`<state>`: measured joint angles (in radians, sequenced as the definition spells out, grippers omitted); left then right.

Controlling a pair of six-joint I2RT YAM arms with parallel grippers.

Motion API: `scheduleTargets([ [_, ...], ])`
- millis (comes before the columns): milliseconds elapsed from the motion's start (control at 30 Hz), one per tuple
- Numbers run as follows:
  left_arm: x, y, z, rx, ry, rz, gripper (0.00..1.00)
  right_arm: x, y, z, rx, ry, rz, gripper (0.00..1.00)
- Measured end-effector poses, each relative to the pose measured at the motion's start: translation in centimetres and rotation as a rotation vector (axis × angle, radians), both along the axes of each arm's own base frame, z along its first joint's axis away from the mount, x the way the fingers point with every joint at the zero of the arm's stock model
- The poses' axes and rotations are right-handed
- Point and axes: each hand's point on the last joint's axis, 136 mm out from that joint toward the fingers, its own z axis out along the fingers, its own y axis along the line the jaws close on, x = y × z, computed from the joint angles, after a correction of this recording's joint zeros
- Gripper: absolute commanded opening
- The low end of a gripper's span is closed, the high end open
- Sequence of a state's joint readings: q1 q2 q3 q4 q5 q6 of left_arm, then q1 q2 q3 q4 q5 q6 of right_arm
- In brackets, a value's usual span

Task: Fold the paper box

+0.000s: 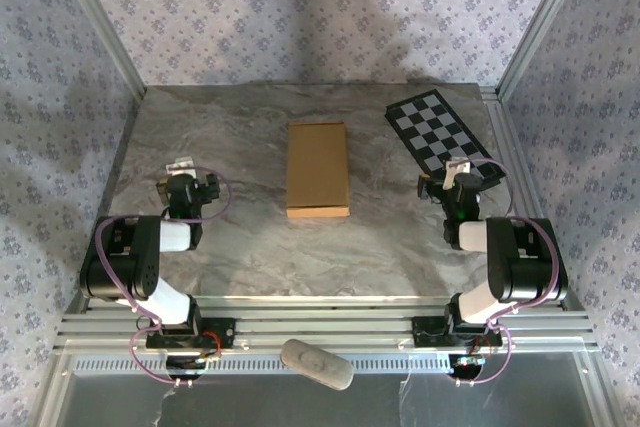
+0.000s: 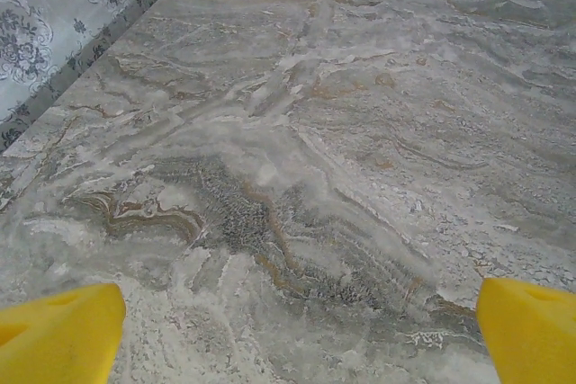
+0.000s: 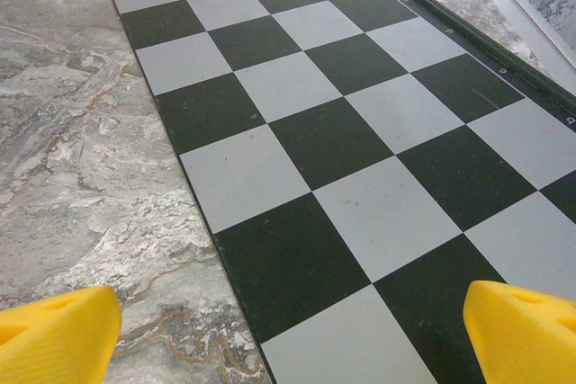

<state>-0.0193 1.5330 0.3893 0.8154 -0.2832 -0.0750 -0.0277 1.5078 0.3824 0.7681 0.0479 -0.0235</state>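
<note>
In the top view — paper box (image 1: pixel 318 169)

Item: checkerboard panel (image 3: pixel 342 150), black and pale grey squares with a thin black border. It lies flat, running from 6 o'clock up to 12 o'clock.
Item: table (image 3: pixel 72 132), grey marble-pattern top, bare from 7 to 11 o'clock, with a further strip at 1 o'clock.
Item: right gripper (image 3: pixel 288 334), with yellow fingertips (image 3: pixel 54 330) at 7 and 5 o'clock, spread wide with nothing between.
Item: metal frame rail (image 3: pixel 531 20), at 2 o'clock.
</note>
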Motion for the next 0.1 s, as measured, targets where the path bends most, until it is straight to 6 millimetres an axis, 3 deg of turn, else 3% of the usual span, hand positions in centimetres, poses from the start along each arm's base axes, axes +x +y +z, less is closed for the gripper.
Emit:
scheduleTargets([
  [100, 0.01, -0.01, 0.01, 0.0, 0.0, 0.0, 1.0, 0.0, -0.03, -0.03, 0.0, 0.001, -0.001, 0.99],
])
